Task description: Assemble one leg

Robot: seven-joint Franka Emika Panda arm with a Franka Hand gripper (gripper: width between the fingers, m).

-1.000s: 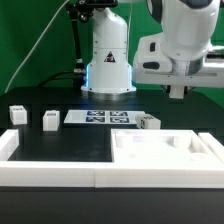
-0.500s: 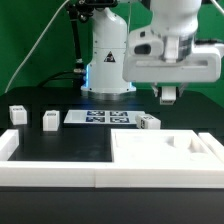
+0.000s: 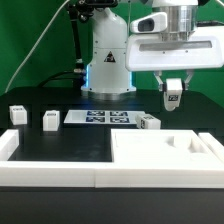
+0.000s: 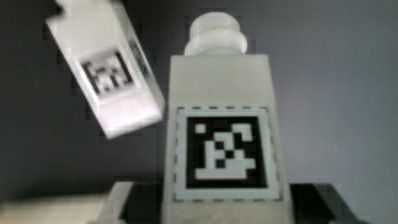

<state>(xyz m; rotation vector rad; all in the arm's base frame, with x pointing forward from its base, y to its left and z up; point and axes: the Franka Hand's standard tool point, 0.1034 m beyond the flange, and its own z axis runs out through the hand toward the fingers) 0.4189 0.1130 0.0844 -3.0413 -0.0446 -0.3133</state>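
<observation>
One leg is clamped in the claw, hanging in the air clear of the bench, toward the exterior view's right. The wrist view shows the same leg pinned between both fingers, claw clenched on its lower end, with a rounded peg sticking out of the far end. Its marker tag faces the wrist camera: a black square with a white blocky pattern and a dashed border, a code only, with no letters or digits to read. A second tagged block sits tilted beside it in the wrist view, apart from the held leg. On the bench, three loose small blocks: two at the exterior view's left, and one just beside the marker board, below and left of the held leg. The marker board carries two rows of tags, too small to decode. The large white tray part lies at front right. The arm base has a small dark label that is unreadable at this size.
</observation>
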